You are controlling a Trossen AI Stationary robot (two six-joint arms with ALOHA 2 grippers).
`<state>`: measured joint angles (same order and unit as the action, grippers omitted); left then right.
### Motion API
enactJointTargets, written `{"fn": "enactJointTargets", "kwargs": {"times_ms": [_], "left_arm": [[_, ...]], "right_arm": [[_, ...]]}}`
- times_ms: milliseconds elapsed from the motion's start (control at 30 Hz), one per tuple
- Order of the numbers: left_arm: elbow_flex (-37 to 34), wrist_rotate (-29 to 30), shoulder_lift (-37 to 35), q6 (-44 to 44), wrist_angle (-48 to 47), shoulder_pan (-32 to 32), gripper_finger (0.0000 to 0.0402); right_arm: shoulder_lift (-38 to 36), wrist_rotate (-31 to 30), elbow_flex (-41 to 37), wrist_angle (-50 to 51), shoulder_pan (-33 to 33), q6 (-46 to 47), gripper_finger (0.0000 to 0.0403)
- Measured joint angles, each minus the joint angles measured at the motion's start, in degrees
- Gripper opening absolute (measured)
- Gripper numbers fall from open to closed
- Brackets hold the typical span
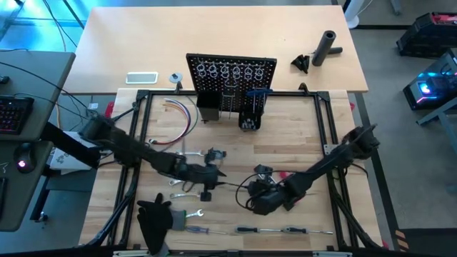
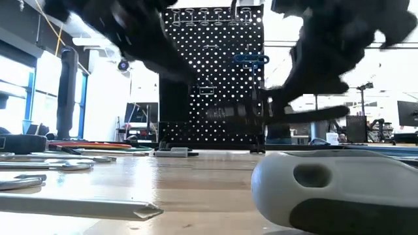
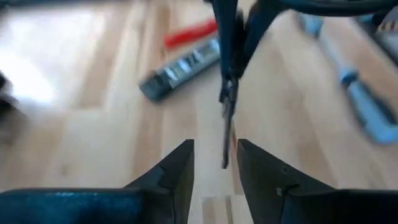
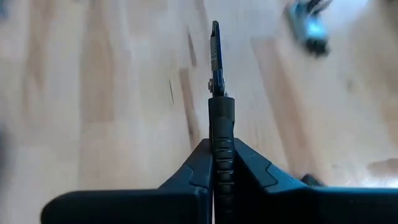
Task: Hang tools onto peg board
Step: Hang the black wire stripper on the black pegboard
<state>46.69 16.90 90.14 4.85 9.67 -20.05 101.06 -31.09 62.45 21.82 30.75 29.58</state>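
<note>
Lower centre of the high view: right gripper pinching black-handled pliers edge-on for hanging; left gripper opposite, jaws spread around the nose, apparently releasing. Peg board upright at upper centre, well apart.

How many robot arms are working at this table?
2. The left arm reaches in from the table's left, left gripper open near the middle; the right arm comes from the right, right gripper shut on black pliers.
</note>
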Motion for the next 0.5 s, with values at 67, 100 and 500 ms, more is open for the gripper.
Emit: {"fn": "enactJointTargets", "kwargs": {"times_ms": [67, 100, 500], "left_arm": [[-2.0, 1.6, -4.4, -1.0, 1.4, -0.6, 0.0118], [-3.2, 2.4, -6.7, -1.5, 2.9, -0.9, 0.0119], [-13.4, 0.2, -13.9, -8.4, 40.4, -1.6, 0.0119]], "right_arm": [[-2.0, -2.5, 0.0, -0.5, 0.7, -1.1, 0.0023], [-3.1, -3.8, 0.0, -1.1, 0.9, -1.7, 0.0023], [-11.5, -8.9, 0.0, -26.0, 1.1, -24.6, 0.0023]]}}
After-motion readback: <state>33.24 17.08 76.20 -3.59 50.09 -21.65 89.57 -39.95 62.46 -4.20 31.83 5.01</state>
